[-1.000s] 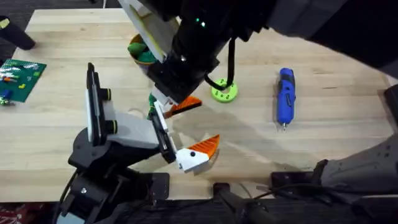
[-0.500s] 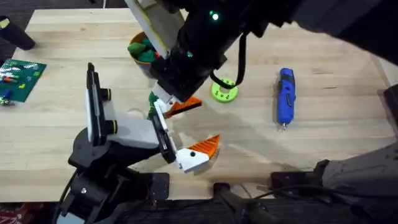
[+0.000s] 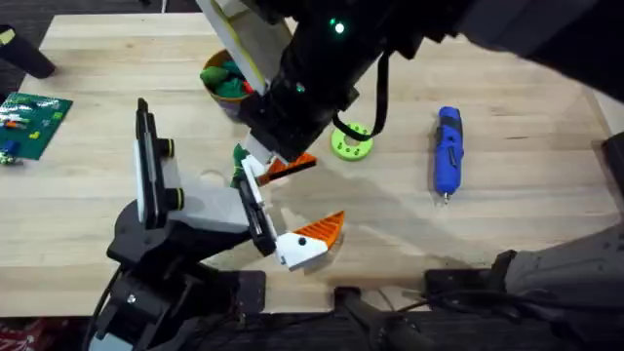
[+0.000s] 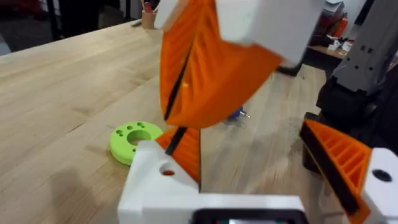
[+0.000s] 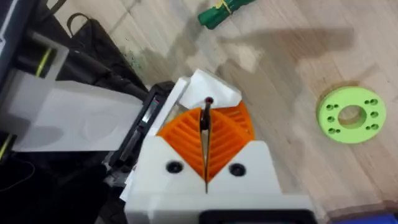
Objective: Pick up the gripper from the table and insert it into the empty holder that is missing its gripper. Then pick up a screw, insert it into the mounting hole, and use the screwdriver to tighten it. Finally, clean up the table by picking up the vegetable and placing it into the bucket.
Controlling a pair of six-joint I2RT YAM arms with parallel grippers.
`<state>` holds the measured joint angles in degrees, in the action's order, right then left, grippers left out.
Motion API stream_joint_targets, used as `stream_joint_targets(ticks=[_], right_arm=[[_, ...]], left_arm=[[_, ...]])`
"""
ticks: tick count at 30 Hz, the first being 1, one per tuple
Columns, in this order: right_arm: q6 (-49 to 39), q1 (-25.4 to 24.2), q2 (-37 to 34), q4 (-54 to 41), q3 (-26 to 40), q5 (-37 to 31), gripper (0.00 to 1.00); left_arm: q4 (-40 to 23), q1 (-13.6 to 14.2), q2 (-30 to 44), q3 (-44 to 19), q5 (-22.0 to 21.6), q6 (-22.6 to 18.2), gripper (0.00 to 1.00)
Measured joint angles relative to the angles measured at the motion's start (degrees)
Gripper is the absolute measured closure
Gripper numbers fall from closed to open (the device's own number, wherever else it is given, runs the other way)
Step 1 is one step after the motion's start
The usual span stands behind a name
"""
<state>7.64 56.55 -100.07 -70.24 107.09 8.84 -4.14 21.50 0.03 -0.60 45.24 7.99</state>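
My right gripper (image 5: 205, 115) is shut on the small dark screw (image 4: 189, 152), which shows between the pads. It holds the screw (image 3: 291, 166) at the mounting hole of the orange gripper on the black holder bar (image 3: 250, 195). The twin bar carries a white-and-orange tip (image 3: 314, 237). Those two bars are my left gripper's (image 4: 249, 146) own jaws, standing wide apart. The blue screwdriver (image 3: 447, 151) lies at the right. The green vegetable (image 5: 222, 10) lies beside the holder. The bucket (image 3: 207, 73) stands behind, with green inside. The screw is in view.
A lime-green disc with holes (image 3: 351, 144) lies between the holder and the screwdriver. A green circuit board (image 3: 34, 122) sits at the table's left edge. The right arm (image 3: 322, 68) hangs large over the table's middle.
The right arm has shifted slightly to the right above the holder. The orange gripper stays at the same spot by the bar.
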Motion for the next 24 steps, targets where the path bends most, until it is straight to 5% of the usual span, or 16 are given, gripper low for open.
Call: stream_joint_targets(ticks=[24], right_arm=[[0.0,0.0,-0.5,-0.5,0.0,0.0,0.993]], left_arm=[[0.0,0.0,0.0,0.0,0.0,0.0,0.018]])
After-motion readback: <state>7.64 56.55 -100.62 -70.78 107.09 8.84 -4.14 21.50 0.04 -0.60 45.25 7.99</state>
